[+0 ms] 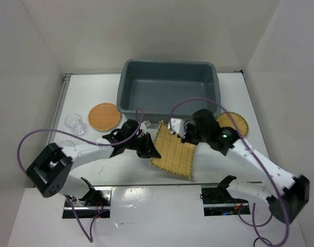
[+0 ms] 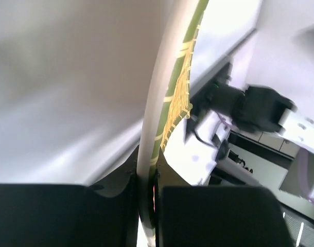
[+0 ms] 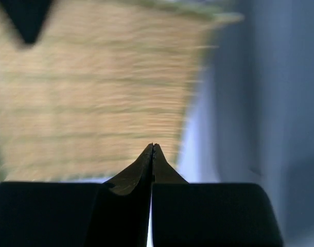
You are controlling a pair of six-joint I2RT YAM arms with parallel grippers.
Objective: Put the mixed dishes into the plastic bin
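We see the bamboo mat [image 1: 173, 150] just in front of the plastic bin's [image 1: 124, 95] near wall, lying askew with one edge toward the bin. Our left gripper [image 1: 149, 146] is clamped on the mat's left edge, which runs edge-on between its fingers. Our right gripper [image 1: 184, 133], tips pressed together with nothing visible between them, sits at the mat's bin-side right corner. We judge the carry goes forward over that wall.
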